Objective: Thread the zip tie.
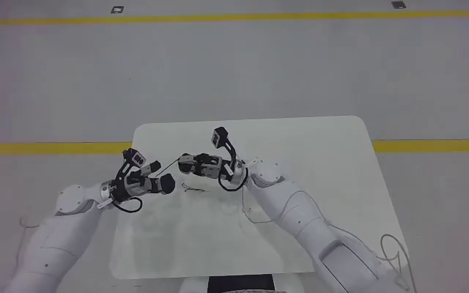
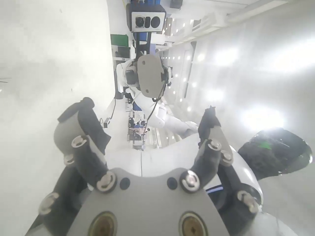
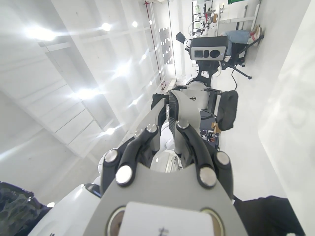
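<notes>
Grip is resting with my right pincer [image 1: 183,162], clamping one end of the thin dark plastic zip tie [image 1: 168,164]; the strap is stretching across toward my left pincer [image 2: 147,109], which is gaping empty above the white worktop [image 1: 330,146]; light, springy and slick, I am judging, so it is wanting a firm pinch near its tip.

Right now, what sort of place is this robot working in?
Probably a robotics lab or workshop hall: yellow lines on a grey floor, one white table, bright ceiling lights.
</notes>
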